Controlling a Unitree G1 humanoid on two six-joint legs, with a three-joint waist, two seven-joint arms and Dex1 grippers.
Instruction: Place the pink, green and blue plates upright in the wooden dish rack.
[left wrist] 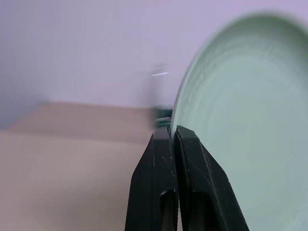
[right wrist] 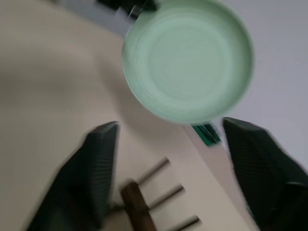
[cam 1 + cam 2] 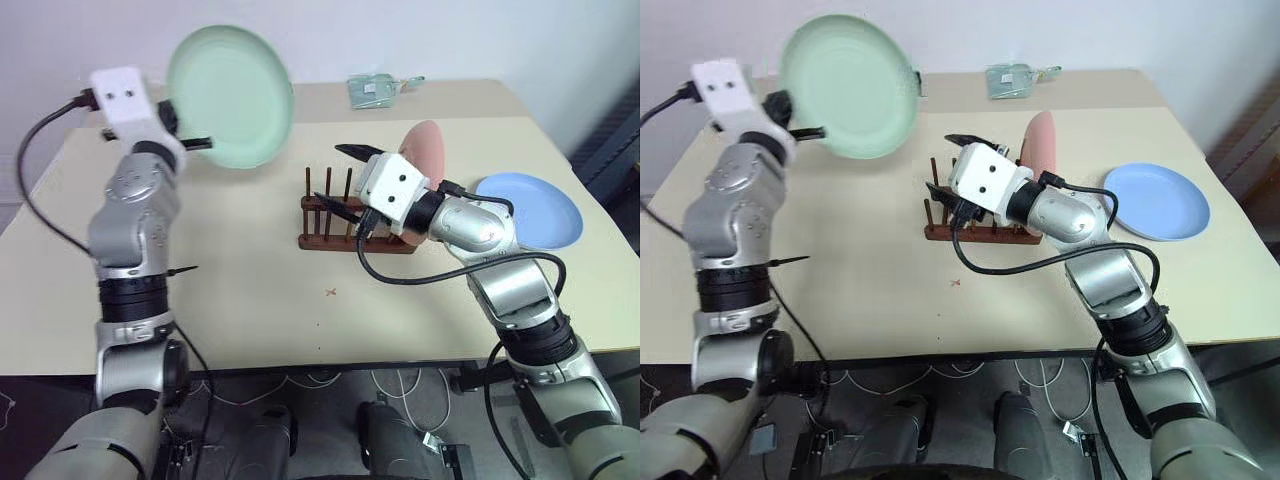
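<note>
Green plate: held clear of the counter, upright and face-on toward the rack, pinched at its rim by the left end effector, whose 2 fingers are clenched on the edge. The plate appears rigid, light and matte (judged a plastic or melamine type, not brittle glass), so it should hold shape under a rim pinch; a grip so near the edge leaves the disc free to pivot or slip if swung quickly. The rim is the only sensible hold for upright slotting.

Pink plate: already standing on edge in the wooden dish rack, at the end nearer the blue plate. Blue plate: lying flat on the counter, beside the rack on the robot's right, untouched. Flat on the surface it offers little rim to get under, so I expect it to need tipping or an edge overhang.

Right end effector: released, fingers spread wide, grasping nothing, hovering directly over the free pegs at the rack's left end.

Obstructions: the right end effector and its cable sit across the open slots where the green plate would go; it should clear first. The pegs are thin and the rack small, likely to shift if nudged. A small green holder lies at the far counter edge, well apart and of no concern.
</note>
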